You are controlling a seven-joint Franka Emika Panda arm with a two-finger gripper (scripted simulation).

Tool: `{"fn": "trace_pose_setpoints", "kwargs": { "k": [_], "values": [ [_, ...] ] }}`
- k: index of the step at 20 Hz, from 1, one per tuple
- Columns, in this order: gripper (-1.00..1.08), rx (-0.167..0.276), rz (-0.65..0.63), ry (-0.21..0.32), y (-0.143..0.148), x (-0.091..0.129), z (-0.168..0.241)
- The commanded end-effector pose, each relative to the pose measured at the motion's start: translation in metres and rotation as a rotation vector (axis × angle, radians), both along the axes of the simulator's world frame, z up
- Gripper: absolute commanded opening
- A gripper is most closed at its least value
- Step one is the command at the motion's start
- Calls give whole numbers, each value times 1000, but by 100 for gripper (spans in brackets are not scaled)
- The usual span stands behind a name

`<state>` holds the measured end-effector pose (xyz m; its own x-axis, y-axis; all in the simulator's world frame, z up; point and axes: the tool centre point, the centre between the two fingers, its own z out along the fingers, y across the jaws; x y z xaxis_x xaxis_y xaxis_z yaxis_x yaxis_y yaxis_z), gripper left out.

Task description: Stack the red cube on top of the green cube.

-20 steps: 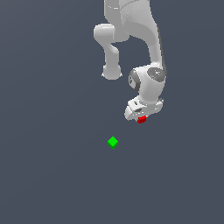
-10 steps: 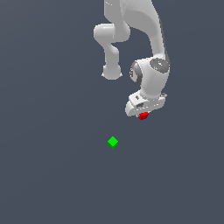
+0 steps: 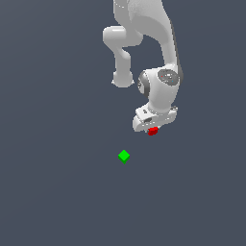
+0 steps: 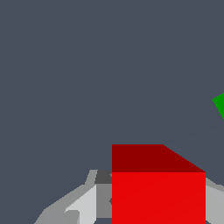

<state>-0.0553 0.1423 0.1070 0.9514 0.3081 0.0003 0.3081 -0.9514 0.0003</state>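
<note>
The red cube (image 3: 153,130) sits between the fingers of my white gripper (image 3: 153,129), which is shut on it. In the wrist view the red cube (image 4: 157,188) fills the space between the two grey fingers (image 4: 81,206), close to the camera. The green cube (image 3: 124,155) rests alone on the dark floor, apart from the gripper, lower and toward the exterior view's left. Only a corner of the green cube (image 4: 220,105) shows at the edge of the wrist view.
The white arm (image 3: 144,33) reaches in from the upper part of the exterior view. A plain dark grey floor (image 3: 57,192) lies all around the cubes.
The gripper rose a little with the red cube, then shifted slightly toward the exterior view's left, nearer the green cube. The green cube has stayed put.
</note>
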Motion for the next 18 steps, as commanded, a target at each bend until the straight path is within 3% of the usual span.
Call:
{"fn": "trace_pose_setpoints", "kwargs": {
  "k": [1, 11, 18],
  "values": [
    [-100, 0, -1, 0, -15, 11, -4],
    [-100, -1, -1, 0, -93, 68, -28],
    [-100, -1, -2, 0, -126, 95, -38]
  ]
}}
